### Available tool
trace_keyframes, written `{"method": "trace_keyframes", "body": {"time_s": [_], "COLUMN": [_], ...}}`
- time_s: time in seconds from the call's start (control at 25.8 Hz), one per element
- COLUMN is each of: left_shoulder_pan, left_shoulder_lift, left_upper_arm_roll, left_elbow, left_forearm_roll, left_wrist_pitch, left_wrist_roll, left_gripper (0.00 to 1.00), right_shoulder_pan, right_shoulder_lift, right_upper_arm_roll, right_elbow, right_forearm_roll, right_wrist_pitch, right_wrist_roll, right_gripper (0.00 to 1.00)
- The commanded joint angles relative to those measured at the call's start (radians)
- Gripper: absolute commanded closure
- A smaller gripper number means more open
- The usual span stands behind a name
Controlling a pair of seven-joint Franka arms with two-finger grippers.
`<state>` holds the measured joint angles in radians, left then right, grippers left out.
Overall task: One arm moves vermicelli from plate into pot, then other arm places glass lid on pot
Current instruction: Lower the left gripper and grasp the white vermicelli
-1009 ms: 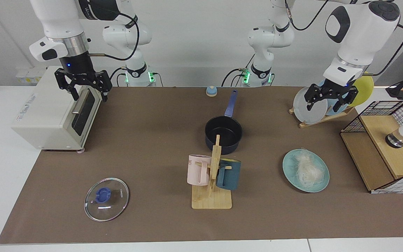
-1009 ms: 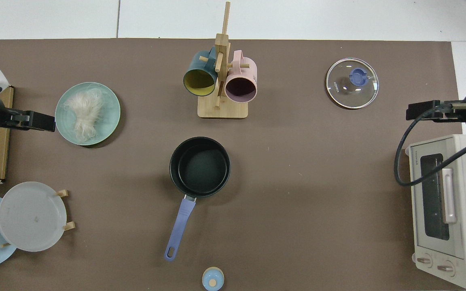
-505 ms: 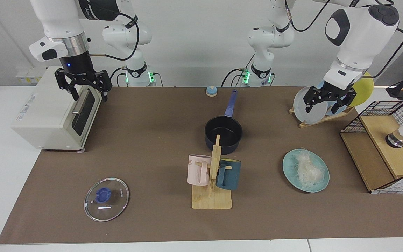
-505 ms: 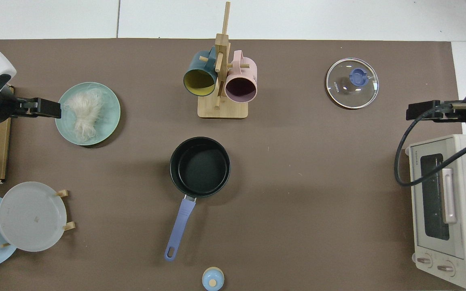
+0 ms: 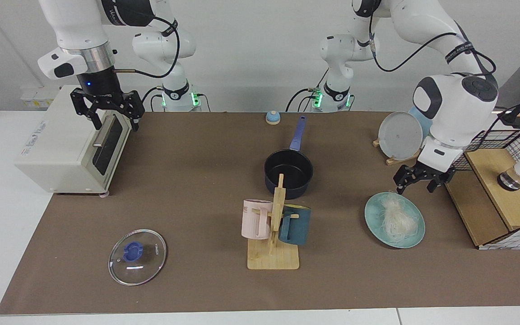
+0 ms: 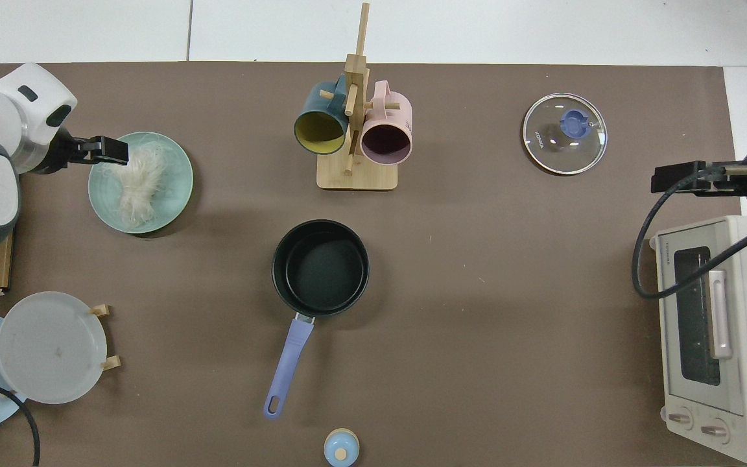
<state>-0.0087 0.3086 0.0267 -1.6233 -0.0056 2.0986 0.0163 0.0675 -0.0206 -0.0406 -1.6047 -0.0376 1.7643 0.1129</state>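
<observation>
White vermicelli [image 5: 395, 214] [image 6: 137, 181] lies in a tangle on the light teal plate [image 5: 415, 234] [image 6: 176, 188]. My left gripper [image 5: 418, 184] [image 6: 114, 149] hangs open high above the plate's far edge, with nothing between its fingers. The dark navy pot [image 5: 288, 174] [image 6: 320, 266] stands mid-table, its inside bare and its blue-violet handle [image 5: 298, 128] pointing toward the arm bases. The glass lid [image 5: 137, 256] [image 6: 564, 133] with a blue knob lies flat on the mat. My right gripper [image 5: 114, 124] [image 6: 662, 180] waits open over the toaster oven.
A wooden rack [image 5: 273, 230] holding a pink and a teal mug stands just in front of the pot. The white toaster oven [image 5: 70, 144] fills one end of the table. A plate rack [image 5: 400, 135] and a wire-sided wooden box [image 5: 499, 189] crowd the plate's end. A small blue-topped bell [image 5: 272, 117] sits beyond the handle.
My left gripper has dropped from in front of the plate rack and come down over the teal plate's edge. The right arm has stayed still.
</observation>
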Motion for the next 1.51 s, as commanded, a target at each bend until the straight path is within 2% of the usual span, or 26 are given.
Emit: {"method": "trace_keyframes", "body": {"time_s": [0.0, 0.23, 0.43, 0.97, 1.01, 1.05, 1.09, 1.13, 1.16, 1.48], "left_shoulder_pan": [0.004, 0.007, 0.007, 0.001, 0.001, 0.003, 0.003, 0.003, 0.003, 0.003], "left_shoulder_lift": [0.082, 0.156, 0.191, 0.218, 0.221, 0.222, 0.222, 0.222, 0.222, 0.215], "left_upper_arm_roll": [0.009, 0.022, 0.022, 0.009, 0.009, 0.009, 0.009, 0.009, 0.007, 0.016], "left_elbow": [-0.013, -0.018, -0.020, -0.079, -0.079, -0.079, -0.081, -0.081, -0.081, -0.067], "left_forearm_roll": [-0.001, -0.001, -0.011, -0.019, -0.019, -0.019, -0.019, -0.021, -0.021, -0.013], "left_wrist_pitch": [0.107, 0.199, 0.218, 0.247, 0.253, 0.254, 0.254, 0.253, 0.251, 0.225], "left_wrist_roll": [-0.030, -0.055, -0.068, -0.136, -0.134, -0.133, -0.133, -0.134, -0.137, -0.122], "left_gripper": [0.00, 0.00, 0.00, 0.03, 0.09, 0.25, 0.57, 0.84, 1.00, 1.00], "right_shoulder_pan": [-0.015, -0.015, -0.015, -0.015, -0.015, -0.015, -0.015, -0.015, -0.015, -0.015], "right_shoulder_lift": [-0.001, -0.001, -0.001, -0.001, -0.001, -0.001, -0.001, -0.001, -0.001, -0.001], "right_upper_arm_roll": [0.004, 0.004, 0.004, 0.004, 0.004, 0.004, 0.004, 0.004, 0.004, 0.004], "right_elbow": [0.003, 0.003, 0.003, 0.003, 0.003, 0.003, 0.003, 0.003, 0.003, 0.003], "right_forearm_roll": [0.022, 0.022, 0.022, 0.022, 0.022, 0.022, 0.022, 0.022, 0.022, 0.022], "right_wrist_pitch": [-0.002, -0.002, -0.002, -0.002, -0.002, -0.002, -0.002, -0.002, -0.002, -0.002], "right_wrist_roll": [-0.035, -0.035, -0.035, -0.035, -0.035, -0.035, -0.035, -0.035, -0.035, -0.035], "right_gripper": [0.01, 0.01, 0.01, 0.01, 0.01, 0.01, 0.01, 0.01, 0.01, 0.01]}}
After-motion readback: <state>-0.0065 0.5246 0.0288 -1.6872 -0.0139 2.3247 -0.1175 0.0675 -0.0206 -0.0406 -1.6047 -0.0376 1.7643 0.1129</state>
